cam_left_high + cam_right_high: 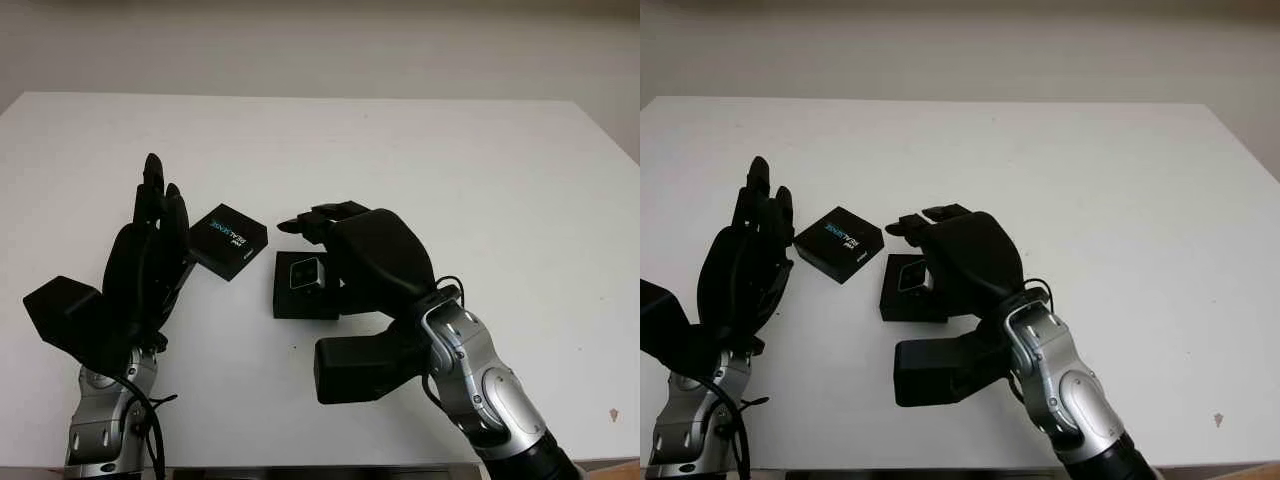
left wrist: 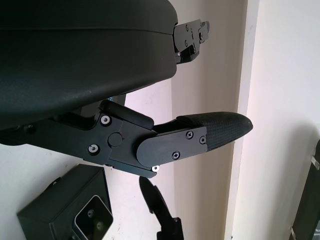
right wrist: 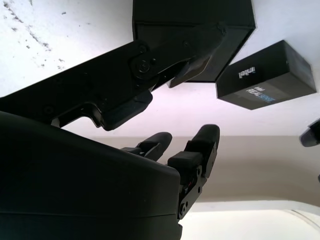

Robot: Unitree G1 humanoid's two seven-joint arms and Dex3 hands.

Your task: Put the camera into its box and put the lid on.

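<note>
Right hand [image 1: 345, 240]: black, three-fingered, open and holding nothing. It hovers directly over the right part of the box [image 1: 305, 287], fingers reaching past the box's far edge; no contact with the box or its contents can be made out. The silver forearm enters from the bottom right.

Left hand [image 1: 150, 255]: black, open, holding nothing, raised upright at the table's left side with fingertips pointing away from the robot. It stands just beside the lid [image 1: 228, 241], on the lid's left; whether it touches the lid cannot be told.

Box: black, shallow, open-topped, square, lying flat on the table [image 1: 480, 180] near the centre, partly covered by the right hand.

Camera [image 1: 305, 272]: small, silver-grey, with a dark square face, seated inside the box and showing at the box's upper middle, just left of the right hand's palm. In the left wrist view it appears again in the box [image 2: 60, 212] as a pale framed square [image 2: 95, 222].

Lid: black, flat, printed with white and blue lettering, lying tilted on the table just left of and slightly beyond the box, apart from it.

Table: white, plain surface.
</note>
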